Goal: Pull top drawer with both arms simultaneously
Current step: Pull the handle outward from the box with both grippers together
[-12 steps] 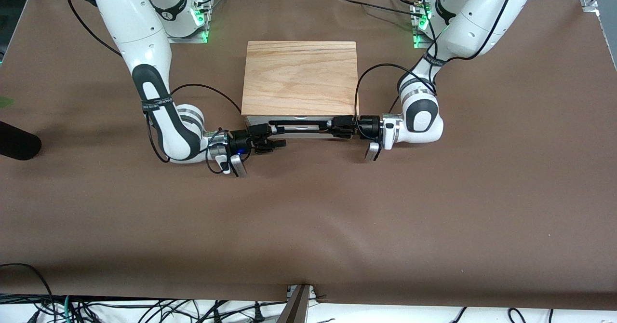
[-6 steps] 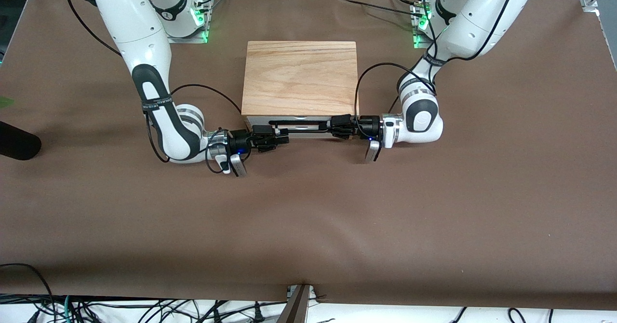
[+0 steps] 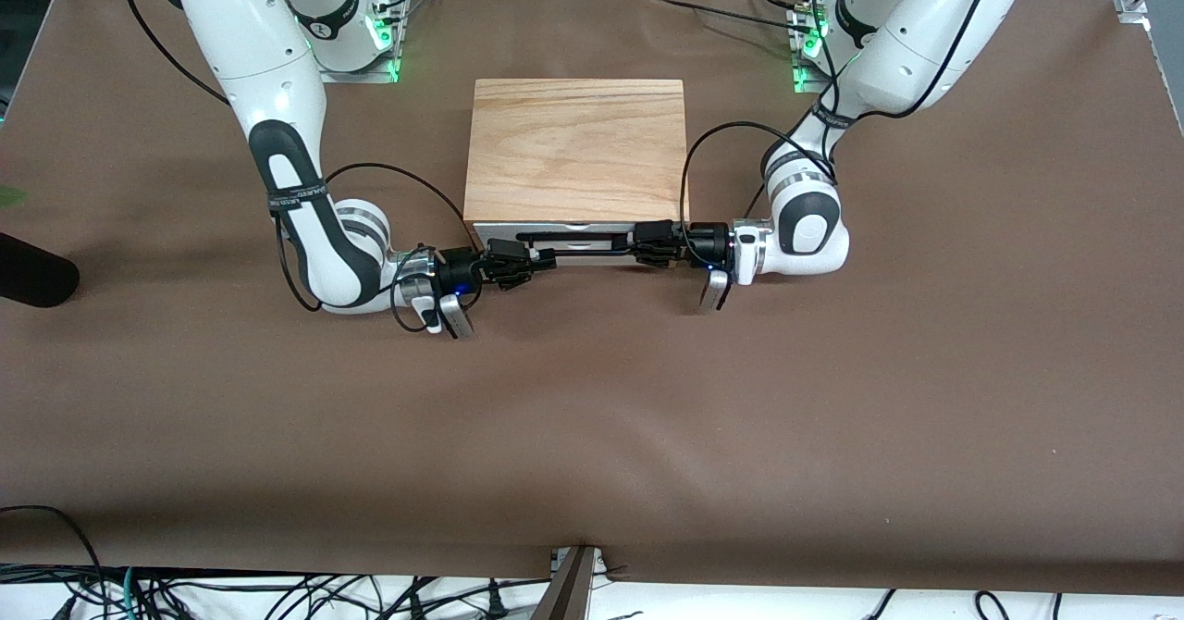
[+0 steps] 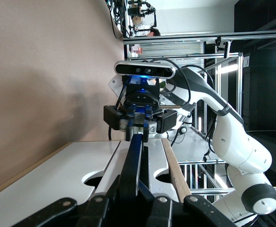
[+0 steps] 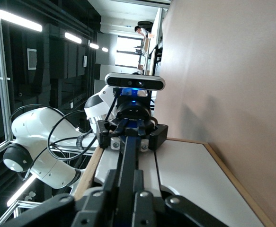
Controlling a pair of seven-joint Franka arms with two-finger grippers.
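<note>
thin black bar handle [image 3: 583, 249], white drawer front [image 3: 564, 231].

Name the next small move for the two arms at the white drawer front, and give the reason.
Probably pull together toward the front camera. The left gripper and right gripper each clamp an end of the thin black bar handle, and the white-fronted top drawer sits closed under the light wooden box top.

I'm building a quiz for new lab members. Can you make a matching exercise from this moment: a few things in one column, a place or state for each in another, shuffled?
Things:
1. left gripper
2. right gripper
3. top drawer
4. wooden box top

States:
A. light wood grain, nothing on it
B. white front, closed in the box
C. shut on the black bar handle, at the right arm's end
D. shut on the handle, at the left arm's end

Pairs: 1-D, 2-C, 3-B, 4-A
</note>
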